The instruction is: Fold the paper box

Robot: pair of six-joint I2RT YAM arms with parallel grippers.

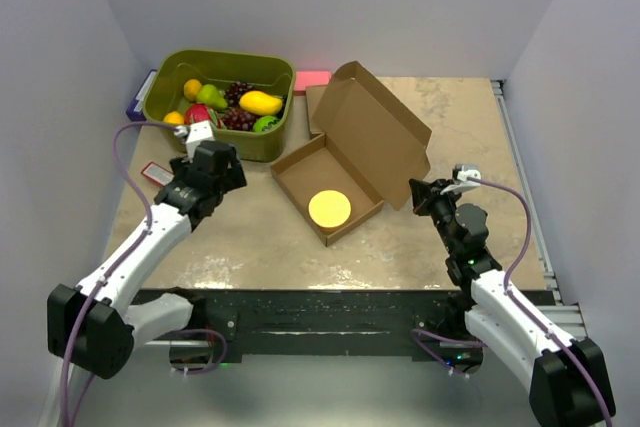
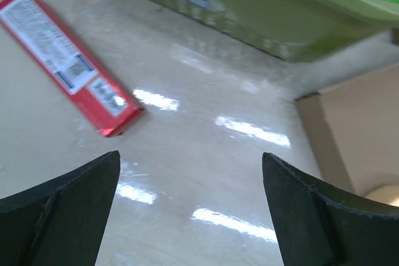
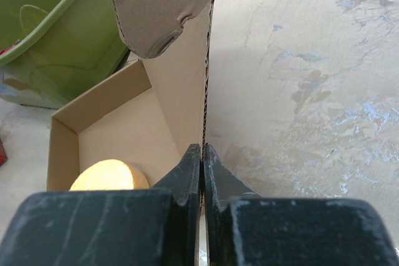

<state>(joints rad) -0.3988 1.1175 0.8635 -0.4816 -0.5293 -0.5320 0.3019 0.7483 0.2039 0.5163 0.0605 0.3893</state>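
Observation:
The paper box (image 1: 345, 162) lies mid-table as a shallow brown tray with its lid standing up and leaning back. A yellow disc (image 1: 329, 209) rests inside the tray. My right gripper (image 1: 418, 195) is at the lid's near right edge. In the right wrist view it (image 3: 201, 149) is shut on the thin corrugated edge of the lid (image 3: 181, 79), with the disc (image 3: 109, 175) low on the left. My left gripper (image 1: 222, 159) hangs left of the box. Its jaws (image 2: 191, 155) are wide open over bare table, holding nothing. A corner of the box (image 2: 349, 129) shows at right.
A green bin (image 1: 250, 142) full of toy fruit stands at the back left, close to the box's left corner. A flat red packet (image 1: 153, 173) lies on the table by the left arm. A pink item (image 1: 312, 79) sits behind the box.

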